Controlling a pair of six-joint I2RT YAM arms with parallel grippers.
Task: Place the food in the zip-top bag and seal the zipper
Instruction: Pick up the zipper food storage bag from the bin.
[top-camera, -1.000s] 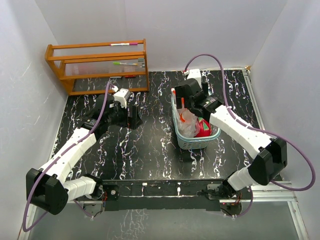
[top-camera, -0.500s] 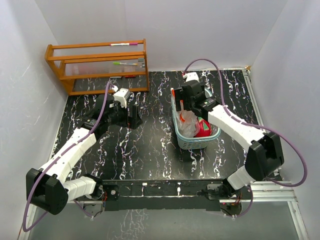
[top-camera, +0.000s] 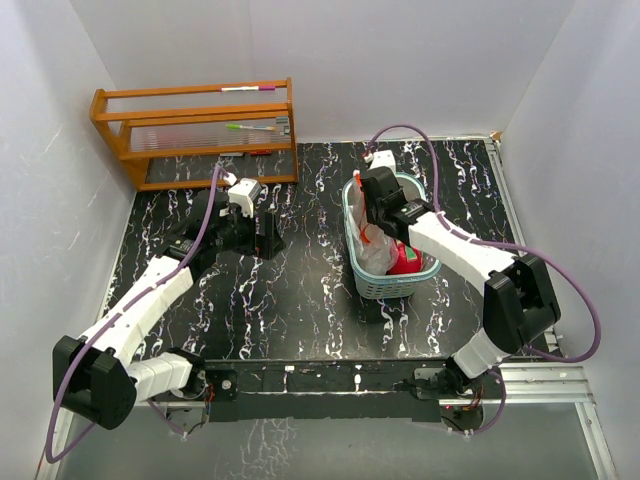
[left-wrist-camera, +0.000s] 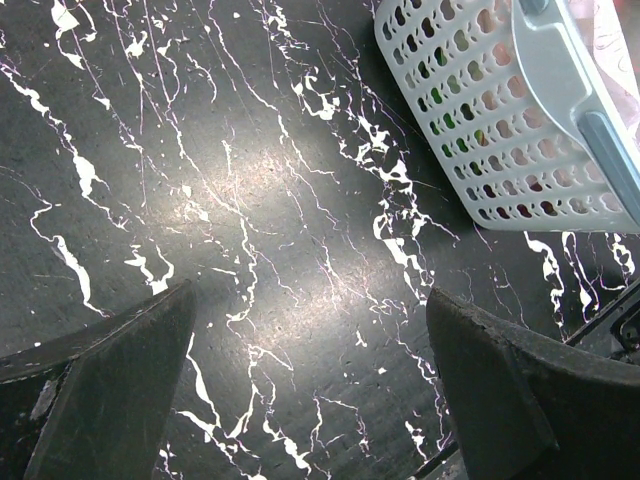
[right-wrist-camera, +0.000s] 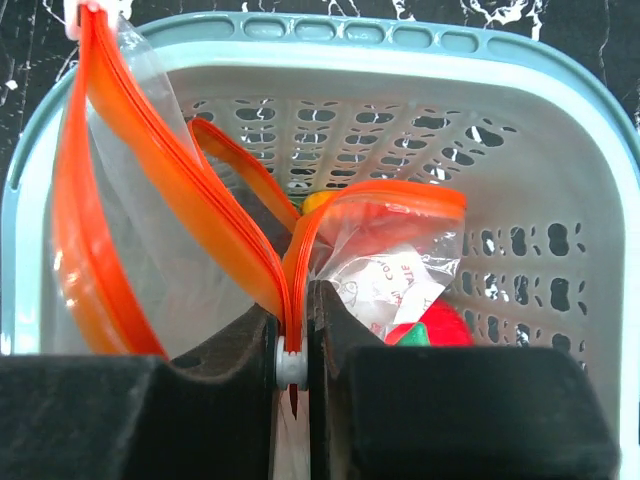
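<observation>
The zip-top bag (right-wrist-camera: 150, 180) stands crumpled inside the pale teal basket (right-wrist-camera: 330, 28), which sits on the right half of the black marbled worktop (left-wrist-camera: 250, 200), closer to its far edge than to its near edge. The right gripper (right-wrist-camera: 290, 320) has its fingers (right-wrist-camera: 235, 345) pressed together on the zipper (right-wrist-camera: 400, 194), with a small white tab (right-wrist-camera: 291, 366) pinched between them. From that grip the red-orange strip rises and splits into loops, one sweeping to the basket's left rim, so the mouth gapes. Low in the basket, just right of the fingers, lies a piece of red food (right-wrist-camera: 445, 328) with a bit of green beside it, partly behind wrinkled plastic.

The left gripper (left-wrist-camera: 310, 300) hangs over bare worktop left of the basket, its fingers (left-wrist-camera: 120, 390) spread wide with nothing between them. The basket's lattice wall shows at the upper right of its wrist view. A wooden rack (top-camera: 195, 130) stands at the far left corner.
</observation>
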